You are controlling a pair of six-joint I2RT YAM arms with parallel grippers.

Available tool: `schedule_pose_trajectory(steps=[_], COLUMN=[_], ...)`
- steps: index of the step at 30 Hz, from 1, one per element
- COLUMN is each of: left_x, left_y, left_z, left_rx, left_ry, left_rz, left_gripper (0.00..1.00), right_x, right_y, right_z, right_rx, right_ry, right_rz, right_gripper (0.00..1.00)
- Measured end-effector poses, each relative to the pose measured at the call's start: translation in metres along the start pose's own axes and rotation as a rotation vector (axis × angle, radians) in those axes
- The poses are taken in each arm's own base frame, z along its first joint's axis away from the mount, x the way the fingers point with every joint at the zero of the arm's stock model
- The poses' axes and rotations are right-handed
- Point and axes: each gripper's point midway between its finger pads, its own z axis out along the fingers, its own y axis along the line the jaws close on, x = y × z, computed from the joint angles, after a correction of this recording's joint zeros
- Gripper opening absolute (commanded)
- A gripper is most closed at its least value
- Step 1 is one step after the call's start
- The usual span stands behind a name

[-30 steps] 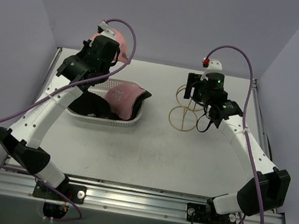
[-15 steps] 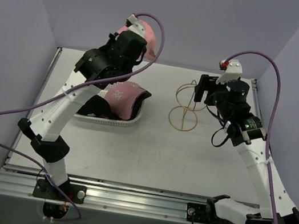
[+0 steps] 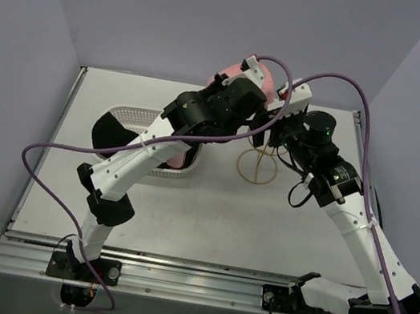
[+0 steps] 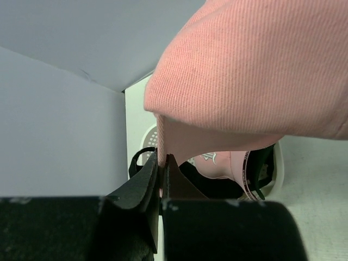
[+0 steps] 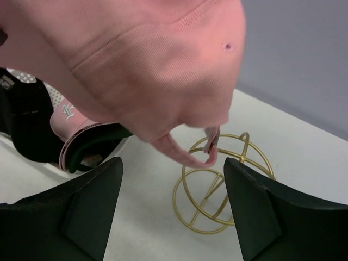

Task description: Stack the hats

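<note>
Left of centre in the top view, the white basket (image 3: pixel 137 116) holds a dark hat (image 3: pixel 104 129) and, seen at the right wrist view's lower left, a pink hat (image 5: pixel 69 120); upper middle, the left gripper (image 4: pixel 162 166) is pinched tight on the edge of a pink cap (image 3: pixel 262 75), aloft by the gold wire stand (image 3: pixel 256 165); further right, the right gripper (image 5: pixel 173 163) gapes wide, holding nothing; I judge that nothing is stacked yet, with every hat left to place.
</note>
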Motion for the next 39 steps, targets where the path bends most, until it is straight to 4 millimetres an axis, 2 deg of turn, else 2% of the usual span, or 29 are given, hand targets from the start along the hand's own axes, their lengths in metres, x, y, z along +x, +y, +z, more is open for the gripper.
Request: schedule_pose_trajectory(steps=[2,5,9,12,13,17,21,24,28,32,35,39], left_x=[-0.001,-0.004,-0.008,-0.009,-0.008,-0.007,-0.006,-0.002,0.005,0.005,-0.005,-0.028], left_y=[-0.005,-0.006,-0.011,-0.015,-0.016,-0.018,-0.020,-0.029,-0.057,-0.082,-0.082,-0.058], left_z=[-0.003,-0.007,-0.012,-0.013,-0.013,-0.014,-0.012,-0.007,0.007,0.016,0.021,0.013], left_rx=[0.013,0.027,0.058,0.081,0.087,0.096,0.089,0.060,0.002,-0.083,-0.178,-0.276], left_ry=[-0.004,-0.016,-0.032,-0.033,-0.033,-0.030,-0.026,-0.019,-0.043,-0.114,-0.167,-0.217], left_rz=[-0.005,-0.016,-0.040,-0.045,-0.044,-0.041,-0.035,0.000,0.091,0.147,0.107,0.023], left_gripper=[0.02,0.02,0.02,0.02,0.02,0.02,0.02,0.02,0.02,0.02,0.02,0.02], right_x=[-0.005,-0.005,0.006,0.018,0.021,0.029,0.025,0.025,0.028,0.029,0.028,0.027], right_y=[-0.004,-0.008,-0.007,-0.008,-0.009,-0.018,-0.031,-0.043,-0.069,-0.083,-0.091,-0.096], right_z=[0.001,0.003,0.006,0.009,0.010,0.012,0.012,0.010,0.006,0.003,0.002,0.006], right_rx=[0.019,0.036,0.034,0.036,0.038,0.060,0.104,0.154,0.246,0.299,0.325,0.335], right_ry=[-0.021,-0.032,-0.012,0.011,0.014,0.023,0.007,0.009,0.016,0.018,0.013,0.003], right_rz=[-0.007,-0.024,-0.029,-0.028,-0.026,-0.014,-0.006,-0.002,0.013,0.027,0.032,0.043], right_gripper=[0.67,0.50,0.41,0.25,0.16,0.01,0.00,0.00,0.00,0.00,0.00,0.00])
